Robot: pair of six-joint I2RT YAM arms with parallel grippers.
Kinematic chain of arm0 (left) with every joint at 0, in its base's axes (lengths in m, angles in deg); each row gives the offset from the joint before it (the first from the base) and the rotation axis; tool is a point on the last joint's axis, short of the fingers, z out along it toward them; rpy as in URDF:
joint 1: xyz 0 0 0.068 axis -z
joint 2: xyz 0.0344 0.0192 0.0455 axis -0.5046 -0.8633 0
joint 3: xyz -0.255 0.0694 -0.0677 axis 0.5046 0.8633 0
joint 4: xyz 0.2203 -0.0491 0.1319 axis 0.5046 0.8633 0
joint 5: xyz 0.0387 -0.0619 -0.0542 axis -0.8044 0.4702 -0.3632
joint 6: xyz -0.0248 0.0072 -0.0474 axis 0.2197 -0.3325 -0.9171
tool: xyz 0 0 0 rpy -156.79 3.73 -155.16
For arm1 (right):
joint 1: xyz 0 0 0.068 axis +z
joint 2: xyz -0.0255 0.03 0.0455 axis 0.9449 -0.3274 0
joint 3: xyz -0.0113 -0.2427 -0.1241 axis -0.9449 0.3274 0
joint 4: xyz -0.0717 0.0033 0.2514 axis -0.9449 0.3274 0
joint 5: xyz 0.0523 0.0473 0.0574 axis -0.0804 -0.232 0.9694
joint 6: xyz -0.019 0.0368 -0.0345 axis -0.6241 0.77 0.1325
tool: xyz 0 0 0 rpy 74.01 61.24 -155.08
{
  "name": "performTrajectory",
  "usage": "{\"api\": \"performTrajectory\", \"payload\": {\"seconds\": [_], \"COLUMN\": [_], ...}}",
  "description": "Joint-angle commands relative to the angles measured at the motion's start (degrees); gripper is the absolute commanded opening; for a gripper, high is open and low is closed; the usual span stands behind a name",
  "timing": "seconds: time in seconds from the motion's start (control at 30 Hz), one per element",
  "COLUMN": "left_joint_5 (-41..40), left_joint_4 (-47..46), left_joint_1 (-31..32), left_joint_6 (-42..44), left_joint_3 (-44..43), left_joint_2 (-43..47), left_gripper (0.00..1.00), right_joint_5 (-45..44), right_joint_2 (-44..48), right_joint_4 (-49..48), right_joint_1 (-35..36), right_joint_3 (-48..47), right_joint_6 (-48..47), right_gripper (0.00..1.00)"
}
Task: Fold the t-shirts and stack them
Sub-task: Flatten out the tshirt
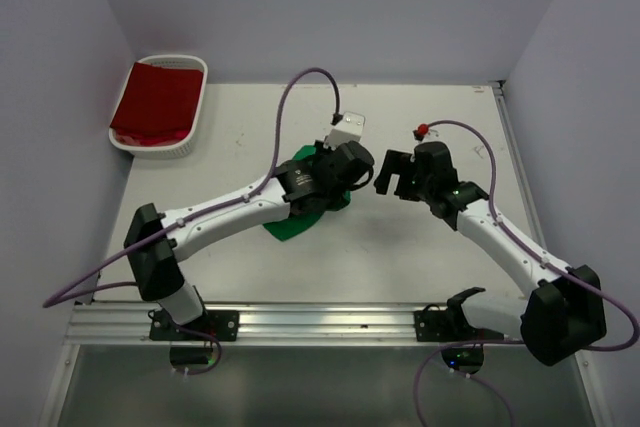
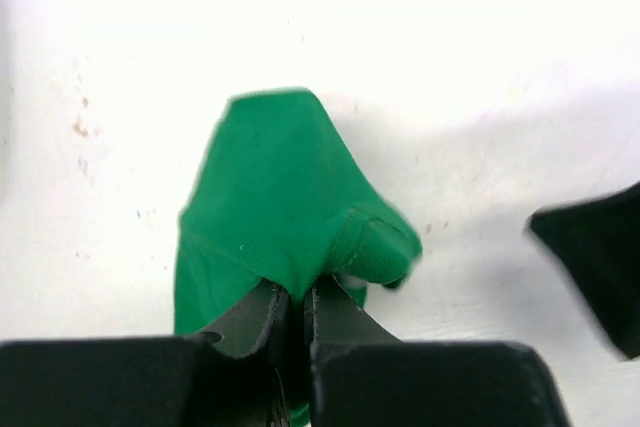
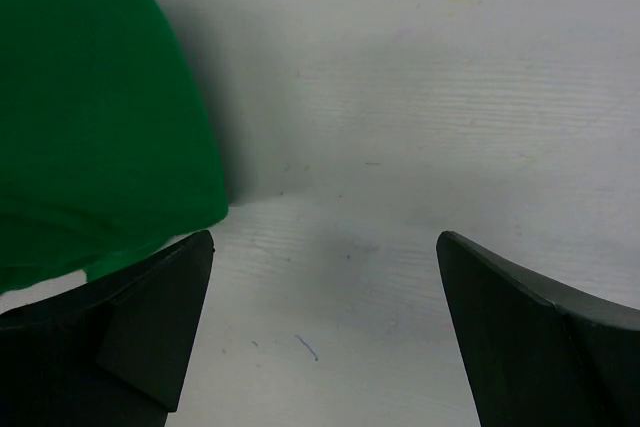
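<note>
1. The green t-shirt [image 2: 280, 187] is seen hanging from the left gripper over the middle of the table [image 1: 400, 267], largely hidden under the left arm in the top view.
2. A fold of it is pinched between the nearly closed fingers of the left gripper [image 2: 298, 302], and the rest of the cloth spreads away ahead of the fingertips.
3. The right gripper [image 3: 325, 277] is held wide apart (nothing lies between its fingers). The green cloth is seen just beside the finger at the left of its wrist view.
4. The dark red t-shirt [image 1: 155, 102] is laid in the white basket [image 1: 152, 150] at the far left corner, well apart from both grippers.
</note>
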Motion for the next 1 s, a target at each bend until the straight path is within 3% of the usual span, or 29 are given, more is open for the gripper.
{"api": "performTrajectory", "payload": {"seconds": [0.0,0.4,0.53,0.77,0.97], "left_joint_5": [-3.36,-4.95,-7.14,-6.44,-4.42], "left_joint_4": [2.17,5.43,5.78,4.46,0.42], "left_joint_1": [-1.23,-5.45,-5.89,-5.8,-5.36], "left_joint_6": [1.54,3.73,7.86,16.82,19.2], "left_joint_3": [-4.22,-13.0,-21.25,-45.22,-48.34], "left_joint_2": [4.11,5.0,2.98,-3.0,-3.01], "left_gripper": [0.0,0.0,0.0,0.0,0.0], "right_joint_5": [13.64,17.08,12.69,11.36,11.54], "right_joint_2": [-2.27,-8.95,-7.38,-3.42,-3.6], "right_joint_4": [-8.95,-13.53,-10.37,-7.64,-8.16], "right_joint_1": [0.61,10.44,13.27,15.03,15.38], "right_joint_3": [2.08,1.47,1.91,1.74,1.3], "right_joint_6": [-0.6,-1.13,-1.66,-2.71,-2.98], "right_gripper": [0.99,0.99,0.99,0.99,0.99]}}
